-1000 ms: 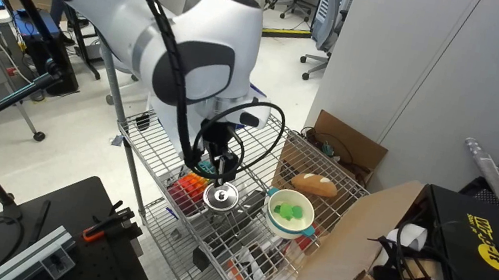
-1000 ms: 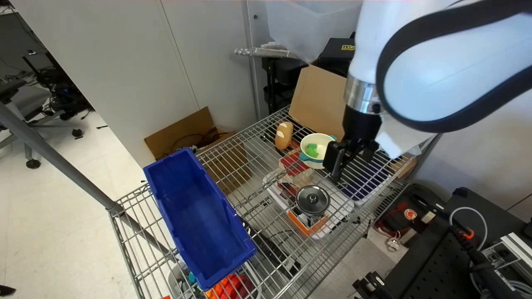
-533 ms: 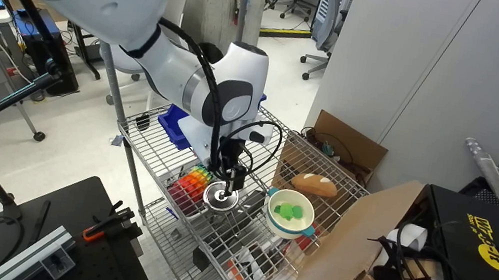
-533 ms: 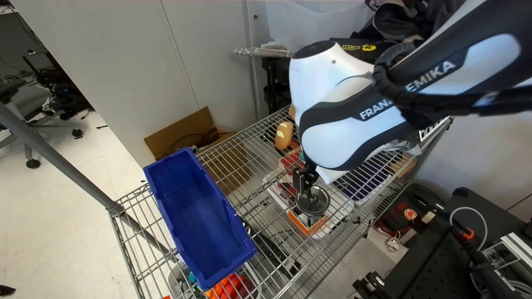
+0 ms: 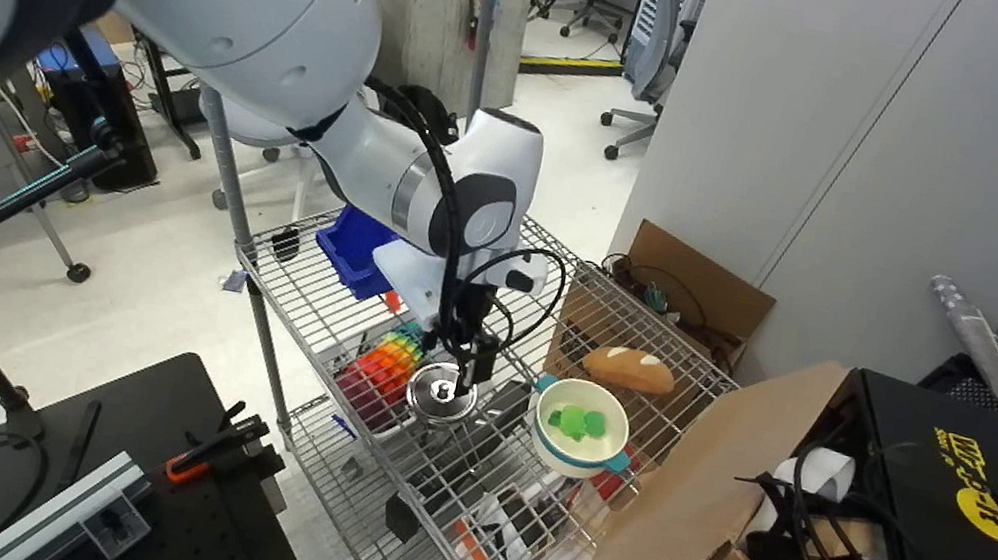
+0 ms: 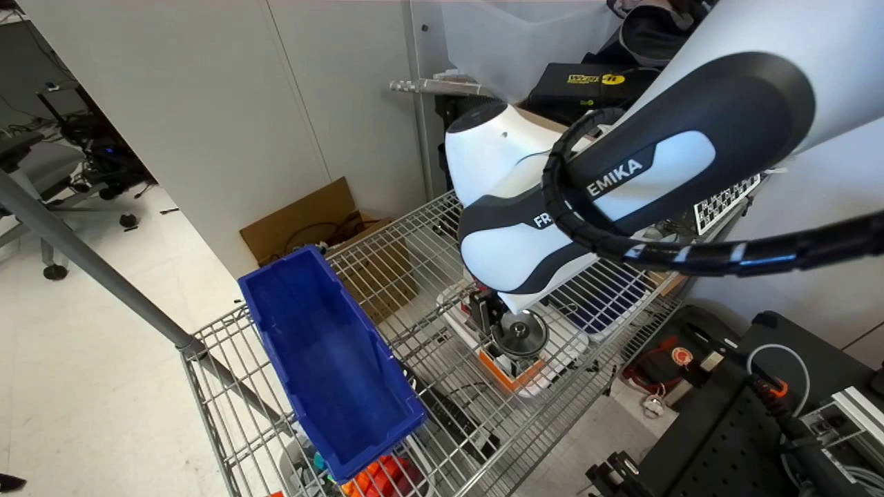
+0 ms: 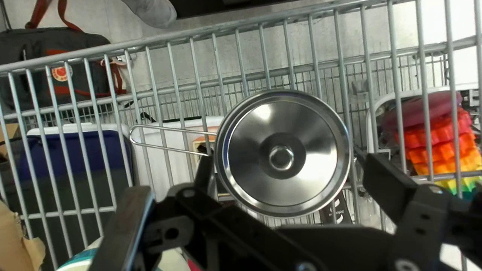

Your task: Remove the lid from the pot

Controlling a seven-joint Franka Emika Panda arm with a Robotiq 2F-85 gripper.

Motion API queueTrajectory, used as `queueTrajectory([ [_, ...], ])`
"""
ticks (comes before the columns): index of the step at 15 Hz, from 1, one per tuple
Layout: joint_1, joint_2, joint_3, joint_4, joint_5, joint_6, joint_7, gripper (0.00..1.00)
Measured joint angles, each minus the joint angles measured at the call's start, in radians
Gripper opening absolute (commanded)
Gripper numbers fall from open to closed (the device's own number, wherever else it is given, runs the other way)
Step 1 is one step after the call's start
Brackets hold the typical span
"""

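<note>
The lid (image 7: 256,177) is a round shiny metal disc with a small knob (image 7: 281,158) at its centre. It sits on the small silver pot, whose looped wire handle (image 7: 177,130) points left in the wrist view. The lid shows in both exterior views (image 5: 428,400) (image 6: 525,340); the pot's wall is mostly hidden under it. My gripper (image 7: 288,162) is open, its two fingers apart on either side of the lid in the wrist view. In both exterior views the gripper (image 5: 470,379) (image 6: 489,321) is low at the lid's edge; I cannot tell if it touches.
The pot stands on a wire shelf (image 6: 442,373). A cream-and-teal bowl (image 5: 547,445) with green pieces and a toy bread (image 5: 629,369) stand nearby. A blue bin (image 6: 324,352) lies at the shelf's other end. An open cardboard box (image 5: 678,482) borders the shelf.
My gripper has come down from above to the lid's level and moved sideways to the lid's edge. The lid and pot have not moved.
</note>
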Motion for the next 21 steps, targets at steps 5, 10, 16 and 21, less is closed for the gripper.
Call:
queueTrajectory([
  [5,0.011,0.046,-0.017,0.038,0.000,-0.006,0.014,1.00],
  [10,0.017,0.088,-0.019,0.066,0.000,-0.029,0.024,0.74],
  [16,0.021,0.100,-0.019,0.083,0.000,-0.032,0.025,0.27],
  [21,0.021,0.101,-0.023,0.100,0.000,-0.053,0.028,0.02],
])
